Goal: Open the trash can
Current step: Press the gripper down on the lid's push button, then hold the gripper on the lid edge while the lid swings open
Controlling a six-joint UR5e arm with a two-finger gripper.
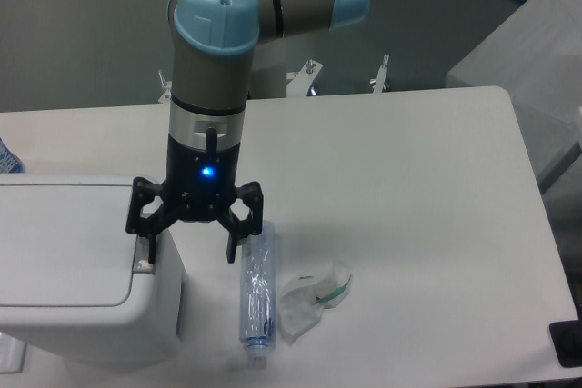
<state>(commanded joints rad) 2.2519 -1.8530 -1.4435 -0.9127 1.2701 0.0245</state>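
Note:
The trash can (64,315) is a large white boxy bin at the front left of the table, with its flat lid (64,243) down. A small grey push tab (143,264) sits at the lid's right edge. My gripper (188,250) hangs at a slant over the bin's right edge with its jaws spread wide. One finger (145,244) is at the tab and looks to be touching it. The other finger (232,250) hangs beside the bin, above the table. Nothing is held.
A clear plastic bottle (257,297) lies on the table just right of the bin, cap toward the front edge. A crumpled clear wrapper with green print (312,300) lies beside it. The table's right edge (536,224) borders a grey cabinet.

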